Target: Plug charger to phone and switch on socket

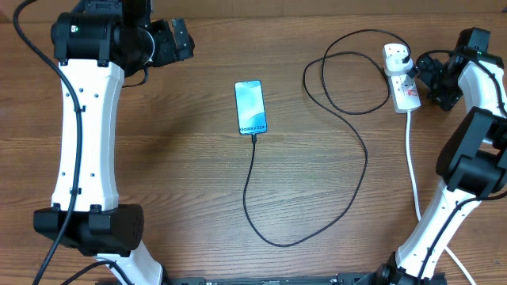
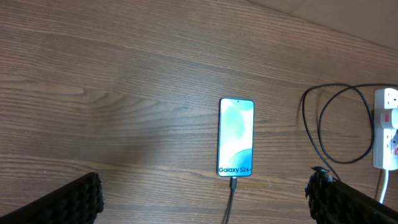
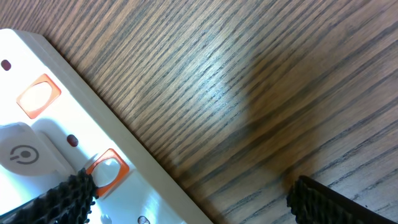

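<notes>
Phone [image 1: 250,108] lies flat, screen up, near the middle of the wooden surface [image 1: 158,158], a little toward 12 o'clock in the overhead view. The screen is lit blue-teal, with dark lettering along its 6 o'clock edge.

Charger [image 1: 245,190]: the connector tip meets the phone's 6 o'clock edge. The thin black cable runs toward 6 o'clock, sweeps round through 4 and 3 o'clock, loops once near 1 o'clock and reaches the top end of the socket.

Socket [image 1: 402,79]: white strip at 2 o'clock, long axis running 12 to 6. Its thick white cord [image 1: 412,158] trails off toward 5 o'clock. The right wrist view shows two orange-red rocker switches [image 3: 38,96]. On or off, cannot tell.

Left fingers [image 1: 181,36]: at 11 o'clock, well apart from the phone, spread wide, holding nothing. In the left wrist view the phone [image 2: 236,137] sits between the two pads.

Right fingers [image 1: 434,79]: just beside the socket at its 3 o'clock side, spread wide, empty. In the right wrist view one pad [image 3: 62,199] overlaps the nearer rocker. Contact cannot be told.
</notes>
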{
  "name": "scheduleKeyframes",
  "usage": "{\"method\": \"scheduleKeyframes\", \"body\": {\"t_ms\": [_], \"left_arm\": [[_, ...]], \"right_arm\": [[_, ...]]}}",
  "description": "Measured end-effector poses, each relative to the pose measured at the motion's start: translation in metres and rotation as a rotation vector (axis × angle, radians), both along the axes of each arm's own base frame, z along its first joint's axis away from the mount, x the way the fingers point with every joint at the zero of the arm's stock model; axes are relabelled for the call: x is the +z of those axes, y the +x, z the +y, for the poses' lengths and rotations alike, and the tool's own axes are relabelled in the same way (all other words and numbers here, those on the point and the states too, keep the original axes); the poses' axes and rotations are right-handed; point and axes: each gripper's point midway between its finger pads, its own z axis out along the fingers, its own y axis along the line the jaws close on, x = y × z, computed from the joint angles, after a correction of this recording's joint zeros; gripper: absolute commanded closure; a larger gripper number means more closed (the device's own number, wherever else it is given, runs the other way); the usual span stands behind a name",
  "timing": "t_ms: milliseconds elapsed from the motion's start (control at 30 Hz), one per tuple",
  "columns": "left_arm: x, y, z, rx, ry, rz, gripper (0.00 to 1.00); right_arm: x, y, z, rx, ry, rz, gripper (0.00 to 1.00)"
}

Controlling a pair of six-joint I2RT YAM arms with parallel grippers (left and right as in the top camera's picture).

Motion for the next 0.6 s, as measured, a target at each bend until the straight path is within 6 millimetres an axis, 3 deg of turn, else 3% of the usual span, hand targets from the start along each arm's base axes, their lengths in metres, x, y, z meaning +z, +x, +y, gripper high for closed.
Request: {"method": "scheduleKeyframes", "body": {"t_ms": [433,600], "left_arm": [[0.0,0.0,0.0,0.0,0.0,0.0,0.0],[0.0,0.0,0.0,0.0,0.0,0.0,0.0]], "right_arm": [[-0.002,-0.008,0.0,-0.003,0.03,0.029,0.0],[-0.001,-0.02,-0.016,-0.039,0.018,0.069,0.0]]}}
